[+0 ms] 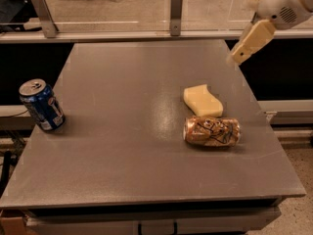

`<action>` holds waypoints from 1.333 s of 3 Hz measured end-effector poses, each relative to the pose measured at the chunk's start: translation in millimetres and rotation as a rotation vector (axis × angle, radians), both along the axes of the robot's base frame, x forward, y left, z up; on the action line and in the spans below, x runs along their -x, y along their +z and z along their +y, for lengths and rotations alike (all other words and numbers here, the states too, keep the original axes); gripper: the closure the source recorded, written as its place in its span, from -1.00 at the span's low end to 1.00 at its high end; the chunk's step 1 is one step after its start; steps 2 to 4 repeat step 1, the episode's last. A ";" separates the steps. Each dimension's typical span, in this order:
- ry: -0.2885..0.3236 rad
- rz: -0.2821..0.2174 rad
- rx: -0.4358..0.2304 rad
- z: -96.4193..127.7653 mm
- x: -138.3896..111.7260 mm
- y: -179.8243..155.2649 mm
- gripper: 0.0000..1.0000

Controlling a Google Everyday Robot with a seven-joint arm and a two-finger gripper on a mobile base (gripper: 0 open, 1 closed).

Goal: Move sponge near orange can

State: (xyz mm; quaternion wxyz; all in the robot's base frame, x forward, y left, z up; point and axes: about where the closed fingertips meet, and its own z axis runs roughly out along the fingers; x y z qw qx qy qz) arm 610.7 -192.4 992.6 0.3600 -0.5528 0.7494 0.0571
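Softly wavy foam sponge (203, 101) beside orange can (212, 131), gripper (238, 55) aloft right, closure unclear

My gripper (238, 57): cream-coloured, blocky, tapering to a blunt tip. Location: far right of scene, raised. My wrist housing (279, 4) behind it: white, rounded, smooth shell, one small round patch of dark parallel slits.
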 end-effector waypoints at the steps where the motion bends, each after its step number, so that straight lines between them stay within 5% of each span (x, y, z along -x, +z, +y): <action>1: -0.094 -0.196 -0.119 -47.3 -6.8 46.9 -1.00; 4: -0.094 -0.196 -0.119 -47.3 -6.8 46.9 -1.00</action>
